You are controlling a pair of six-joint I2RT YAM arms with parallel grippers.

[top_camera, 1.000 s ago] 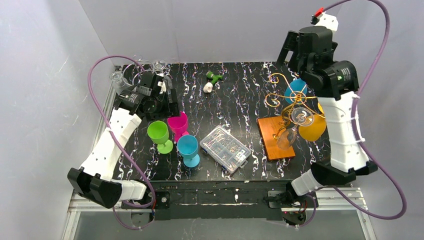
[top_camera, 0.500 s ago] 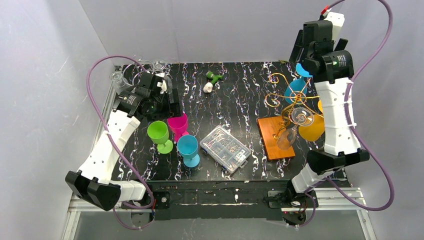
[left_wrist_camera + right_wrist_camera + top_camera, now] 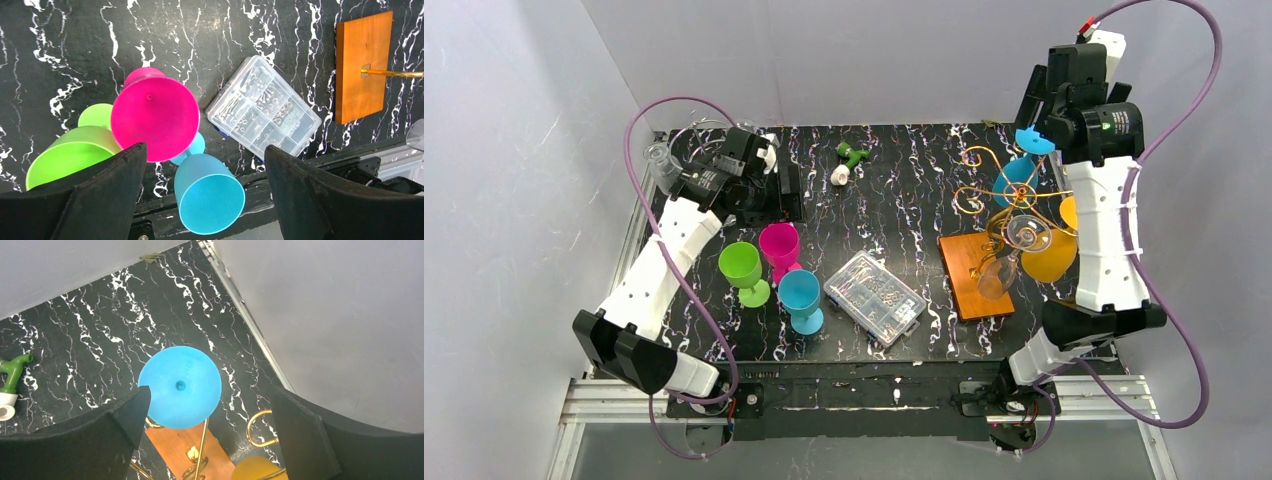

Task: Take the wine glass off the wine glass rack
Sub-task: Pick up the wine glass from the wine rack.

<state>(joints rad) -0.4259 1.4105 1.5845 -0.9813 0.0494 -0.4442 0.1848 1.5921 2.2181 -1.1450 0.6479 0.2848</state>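
Right gripper, jaws wide and empty, is hovering over the foot of a blue wine glass hanging on the golden wine glass rack; grasp and lift-off are remaining. Left gripper is gaping, empty, above a pink goblet.

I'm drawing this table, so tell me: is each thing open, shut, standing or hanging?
Left pincer: open, empty.
Right pincer: open, empty.
Rack: upright.
Rack's blue glass: hanging upside down.
Orange glass: hanging on rack.
Clear glass: hanging on rack.
Pink glass: upright.
Green glass: upright.
Table's blue glass: upright.
Box: shut.
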